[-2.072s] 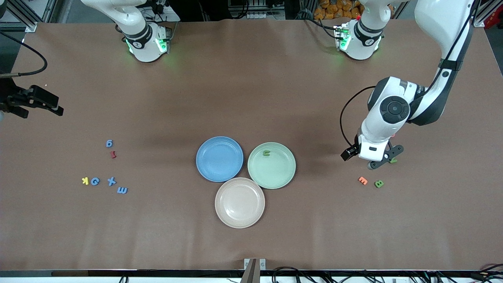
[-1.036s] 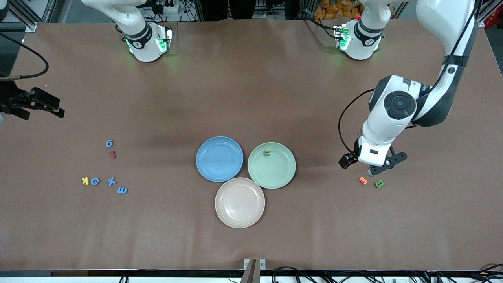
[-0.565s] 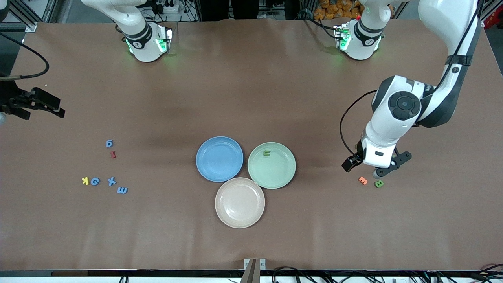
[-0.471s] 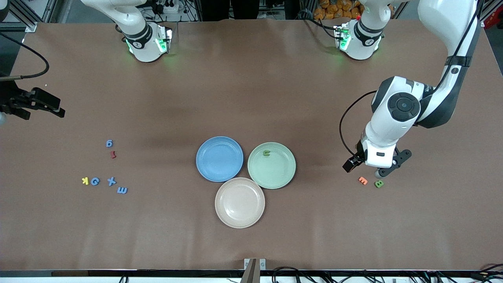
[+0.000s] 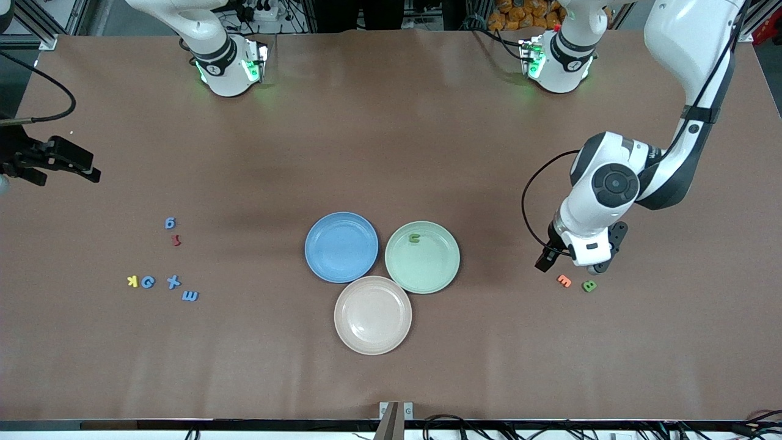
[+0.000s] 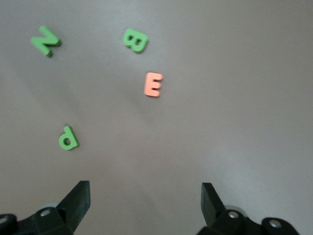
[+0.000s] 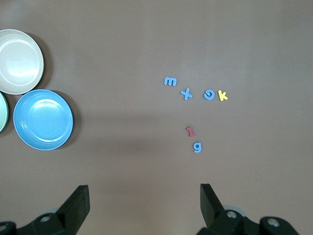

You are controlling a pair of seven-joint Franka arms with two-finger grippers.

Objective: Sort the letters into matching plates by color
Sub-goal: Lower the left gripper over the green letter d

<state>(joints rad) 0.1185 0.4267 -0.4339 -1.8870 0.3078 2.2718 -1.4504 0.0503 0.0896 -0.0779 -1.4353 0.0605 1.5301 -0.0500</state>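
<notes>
Table [image 5: 391, 153]: left claw [image 6: 144, 205] open over green p [image 6: 68, 138].

A broad table [image 5: 391, 153] covered in matte brown sheeting fills nearly the whole front view, with soft creases and pale sheen from overhead light. Along the 12 o'clock edge, aluminium frame posts [image 5: 36, 24] stand at 11 o'clock, a power strip [image 5: 397, 23] lies at 12 and a heap of orange items [image 5: 525, 12] at 1 o'clock. Black cables [image 5: 464, 421] run along the 6 o'clock edge beside a small metal bracket [image 5: 396, 410].
</notes>
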